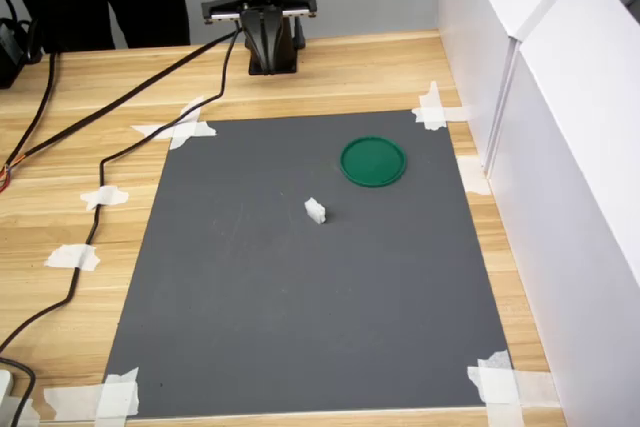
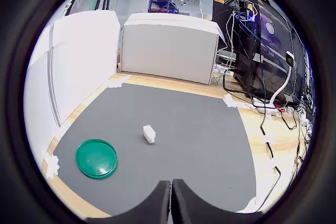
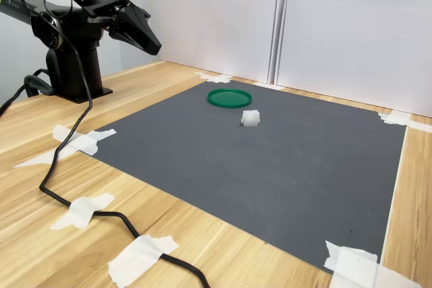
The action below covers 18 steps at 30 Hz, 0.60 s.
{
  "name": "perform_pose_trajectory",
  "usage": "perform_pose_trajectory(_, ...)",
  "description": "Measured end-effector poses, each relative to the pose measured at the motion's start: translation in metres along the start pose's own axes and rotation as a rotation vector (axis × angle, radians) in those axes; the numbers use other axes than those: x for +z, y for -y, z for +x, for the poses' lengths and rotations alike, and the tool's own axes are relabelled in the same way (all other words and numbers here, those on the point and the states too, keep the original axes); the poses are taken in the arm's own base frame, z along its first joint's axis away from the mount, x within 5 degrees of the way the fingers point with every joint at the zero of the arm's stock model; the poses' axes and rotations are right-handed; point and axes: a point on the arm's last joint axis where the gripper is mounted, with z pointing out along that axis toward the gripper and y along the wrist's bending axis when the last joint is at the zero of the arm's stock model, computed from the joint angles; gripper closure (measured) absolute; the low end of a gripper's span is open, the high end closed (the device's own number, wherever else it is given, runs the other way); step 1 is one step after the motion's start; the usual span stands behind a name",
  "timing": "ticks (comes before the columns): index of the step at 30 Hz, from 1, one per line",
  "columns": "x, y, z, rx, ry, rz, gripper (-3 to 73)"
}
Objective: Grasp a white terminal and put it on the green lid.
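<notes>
Gripper: the gripper [image 3: 150, 44] hung high over the wooden table [image 1: 330, 72], near the arm's base and off the gray mat [image 1: 300, 327]. Its two fingers were pressed together with no gap, and it held nothing.

White terminal: the white terminal [image 1: 315, 211] lay alone near the middle of the mat. In the wrist view it [image 2: 149, 134] sat ahead of the closed fingertips, well apart from them.

Green lid: the green lid [image 1: 373, 161] lay flat on the mat with nothing on it. In the first exterior view it was up and to the right of the terminal, near but not touching.

Step now: probably getting ready to reach for the terminal. The job looked not yet started.

How to do it well: open the fingers first. Come down right over the tiny block and pinch its two flat sides. Go slowly, because such a small, light piece could slide or flip away.

Watch out: do not mix it up with the white tape [image 1: 430, 107] at the mat's corners.
</notes>
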Motion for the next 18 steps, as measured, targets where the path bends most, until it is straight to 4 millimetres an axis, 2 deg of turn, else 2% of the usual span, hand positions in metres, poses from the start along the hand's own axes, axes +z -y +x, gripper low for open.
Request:
perform_pose_trajectory(12,0.000,0.000,-0.001,0.000,0.000,0.000,71.1)
perform_pose_trajectory(18,0.000,0.004,-0.024,0.001,-0.031,-0.010,71.1)
